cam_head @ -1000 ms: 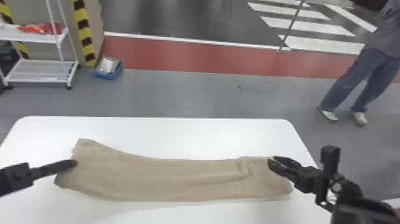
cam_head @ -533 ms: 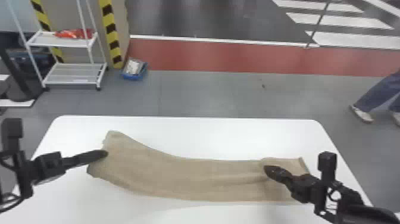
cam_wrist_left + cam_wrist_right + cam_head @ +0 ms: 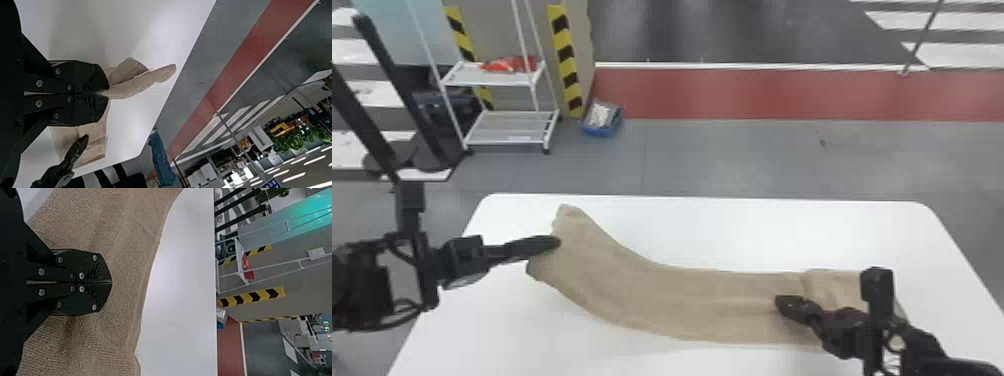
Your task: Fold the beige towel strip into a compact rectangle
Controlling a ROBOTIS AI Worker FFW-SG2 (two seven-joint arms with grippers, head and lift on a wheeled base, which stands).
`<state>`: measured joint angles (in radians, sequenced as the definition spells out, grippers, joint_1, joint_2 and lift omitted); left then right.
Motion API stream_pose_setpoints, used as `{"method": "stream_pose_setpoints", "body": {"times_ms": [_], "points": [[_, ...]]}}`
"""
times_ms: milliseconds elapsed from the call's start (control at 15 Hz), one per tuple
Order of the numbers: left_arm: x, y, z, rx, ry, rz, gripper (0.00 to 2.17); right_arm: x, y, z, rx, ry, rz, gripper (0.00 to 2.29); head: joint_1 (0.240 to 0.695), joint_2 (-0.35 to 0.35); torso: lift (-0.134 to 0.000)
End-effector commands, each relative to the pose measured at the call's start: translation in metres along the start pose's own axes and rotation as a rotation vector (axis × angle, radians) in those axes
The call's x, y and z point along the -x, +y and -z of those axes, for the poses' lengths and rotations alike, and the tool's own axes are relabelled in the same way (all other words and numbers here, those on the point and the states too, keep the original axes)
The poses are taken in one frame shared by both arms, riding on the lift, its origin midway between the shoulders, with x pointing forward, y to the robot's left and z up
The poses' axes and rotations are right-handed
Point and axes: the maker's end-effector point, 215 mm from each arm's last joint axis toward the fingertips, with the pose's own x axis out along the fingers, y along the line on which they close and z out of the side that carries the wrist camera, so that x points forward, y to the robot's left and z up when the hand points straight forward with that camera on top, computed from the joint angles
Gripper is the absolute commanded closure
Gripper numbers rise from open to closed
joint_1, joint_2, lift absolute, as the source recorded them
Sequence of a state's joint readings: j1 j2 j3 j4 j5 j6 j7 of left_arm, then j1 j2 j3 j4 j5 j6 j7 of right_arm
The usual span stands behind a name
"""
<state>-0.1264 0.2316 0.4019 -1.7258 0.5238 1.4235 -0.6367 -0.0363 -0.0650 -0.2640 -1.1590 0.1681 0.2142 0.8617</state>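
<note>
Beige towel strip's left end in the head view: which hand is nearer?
Left. The left hand pinches that end; the right hand is well along the towel, toward its other end.

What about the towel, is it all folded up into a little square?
No, the beige towel strip stretches long across the white table, with the left pincer at its left end.
</note>
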Motion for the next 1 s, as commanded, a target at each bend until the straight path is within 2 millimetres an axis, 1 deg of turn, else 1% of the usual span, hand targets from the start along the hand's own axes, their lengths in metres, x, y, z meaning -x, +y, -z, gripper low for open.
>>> {"method": "stream_pose_setpoints", "body": {"times_ms": [0, 200, 333, 400, 533, 667, 733, 867, 933], "points": [[0.003, -0.012, -0.002, 0.001, 0.01, 0.02, 1.43, -0.019, 0.029, 0.0, 0.005, 0.007, -0.05, 1.66, 0.695, 0.024, 0.0], [0.004, -0.024, -0.005, -0.008, 0.012, 0.041, 1.43, -0.047, 0.064, -0.001, 0.008, 0.025, -0.097, 1.66, 0.695, 0.06, 0.0], [0.006, -0.026, -0.007, -0.011, 0.012, 0.042, 1.43, -0.065, 0.076, -0.003, 0.008, 0.038, -0.115, 1.66, 0.695, 0.096, 0.0], [0.006, -0.028, -0.008, -0.011, 0.011, 0.045, 1.43, -0.073, 0.079, -0.006, 0.008, 0.039, -0.117, 1.66, 0.695, 0.106, 0.0], [0.007, -0.028, -0.009, -0.01, 0.01, 0.046, 1.43, -0.083, 0.083, -0.01, 0.021, 0.037, -0.132, 1.66, 0.695, 0.125, 0.0], [0.008, -0.03, -0.012, -0.011, 0.008, 0.047, 1.43, -0.085, 0.089, -0.016, 0.021, 0.021, -0.148, 1.66, 0.695, 0.14, 0.0], [0.008, -0.03, -0.011, -0.01, 0.011, 0.047, 1.43, -0.083, 0.093, -0.018, 0.0, 0.008, -0.161, 1.66, 0.695, 0.144, 0.0], [0.007, -0.029, -0.01, -0.008, 0.015, 0.043, 1.43, -0.071, 0.096, -0.024, -0.024, 0.001, -0.159, 1.65, 0.695, 0.15, 0.0], [0.007, -0.03, -0.009, -0.008, 0.018, 0.045, 1.43, -0.065, 0.098, -0.022, -0.04, -0.001, -0.161, 1.62, 0.695, 0.152, 0.0]]}}
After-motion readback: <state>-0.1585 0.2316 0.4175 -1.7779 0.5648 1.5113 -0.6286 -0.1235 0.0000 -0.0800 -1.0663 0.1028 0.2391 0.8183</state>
